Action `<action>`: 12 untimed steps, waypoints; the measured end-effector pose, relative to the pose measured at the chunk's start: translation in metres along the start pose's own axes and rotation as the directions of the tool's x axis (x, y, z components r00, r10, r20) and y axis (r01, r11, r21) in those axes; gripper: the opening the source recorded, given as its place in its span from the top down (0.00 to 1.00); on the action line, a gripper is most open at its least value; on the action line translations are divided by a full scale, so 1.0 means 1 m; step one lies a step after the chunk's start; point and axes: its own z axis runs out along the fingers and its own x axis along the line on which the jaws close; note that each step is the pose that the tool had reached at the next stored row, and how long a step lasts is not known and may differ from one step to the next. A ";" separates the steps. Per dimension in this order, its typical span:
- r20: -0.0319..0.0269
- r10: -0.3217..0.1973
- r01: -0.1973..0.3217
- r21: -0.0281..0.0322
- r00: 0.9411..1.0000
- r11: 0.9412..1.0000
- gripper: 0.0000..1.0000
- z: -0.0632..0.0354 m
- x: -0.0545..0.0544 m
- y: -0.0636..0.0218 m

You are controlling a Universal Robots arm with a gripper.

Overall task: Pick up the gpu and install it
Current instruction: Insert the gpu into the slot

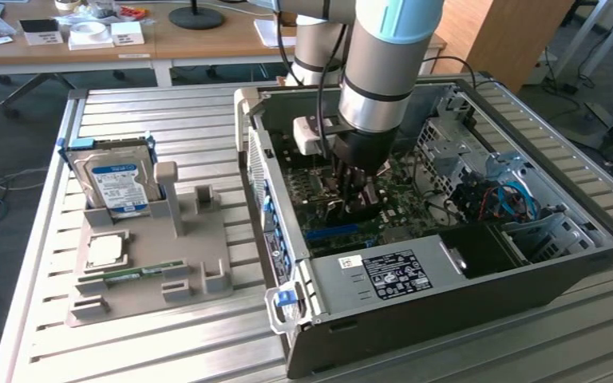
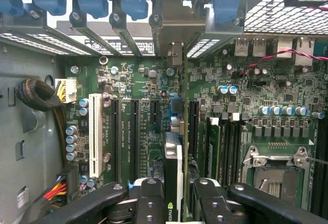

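Black claw (image 2: 177,196) tight on gpu (image 2: 173,157)

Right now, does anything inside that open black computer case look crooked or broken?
Nothing stands out. The thin flat graphics card stands on edge, straight, in the gripper, over the green motherboard; no damage shows.

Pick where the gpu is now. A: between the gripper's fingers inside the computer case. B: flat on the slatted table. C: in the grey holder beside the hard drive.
A: the gpu stands edge-on, clamped by the gripper, over the motherboard.
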 end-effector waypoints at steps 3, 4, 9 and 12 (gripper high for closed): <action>0.000 0.000 0.000 0.000 1.000 1.000 0.73 0.0005 0.000 0.0001; 0.000 0.000 0.000 0.000 1.000 1.000 0.73 0.0012 0.000 0.0001; 0.000 0.000 0.000 0.000 1.000 1.000 0.73 0.0014 0.000 0.0002; 0.001 0.000 0.000 0.000 1.000 1.000 0.73 0.0022 0.000 0.0002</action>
